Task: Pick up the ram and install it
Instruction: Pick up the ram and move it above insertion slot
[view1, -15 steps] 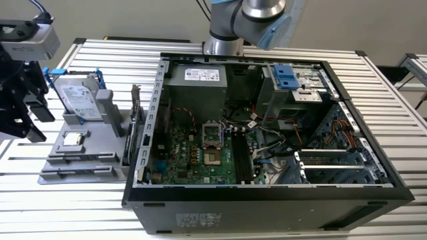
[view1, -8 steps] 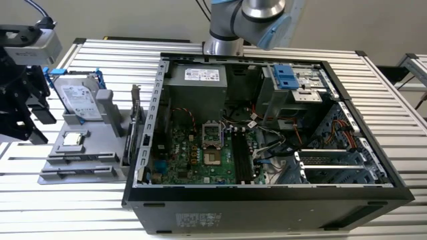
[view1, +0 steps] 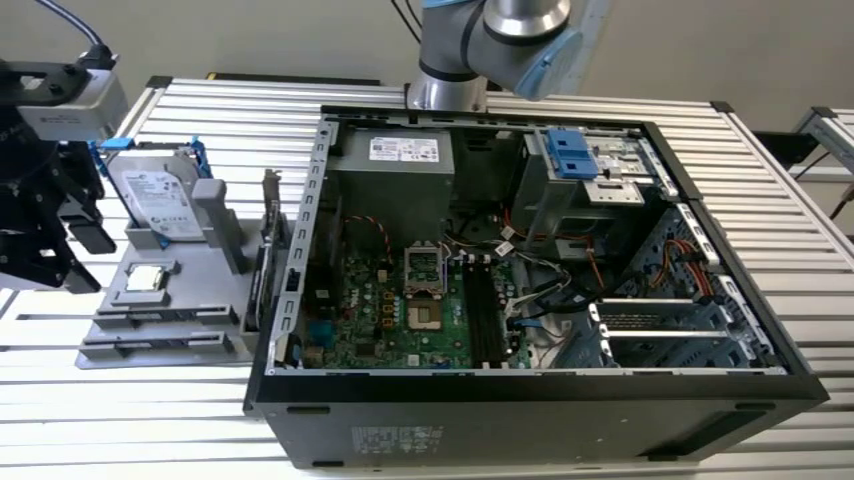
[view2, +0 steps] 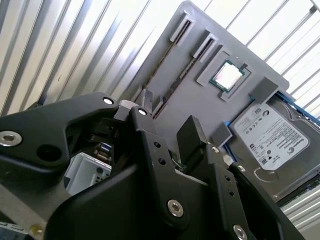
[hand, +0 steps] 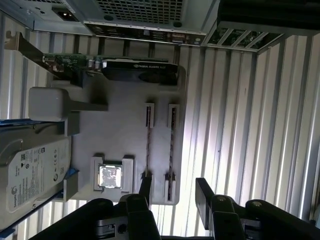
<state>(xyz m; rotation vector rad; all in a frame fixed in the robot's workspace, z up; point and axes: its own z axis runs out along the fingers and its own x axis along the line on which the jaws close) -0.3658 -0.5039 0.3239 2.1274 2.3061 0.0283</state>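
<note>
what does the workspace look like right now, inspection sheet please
surface: slatted metal table, carrying a grey tray and an open pc case
job's things: ram stands on edge in the tray's slots, not gripped
clutter: hard drive, chip and graphics card on the tray
end effector: open, empty, near the end of the ram slots
cables: wires inside the case
surroundings: arm base at the case's far side
</note>
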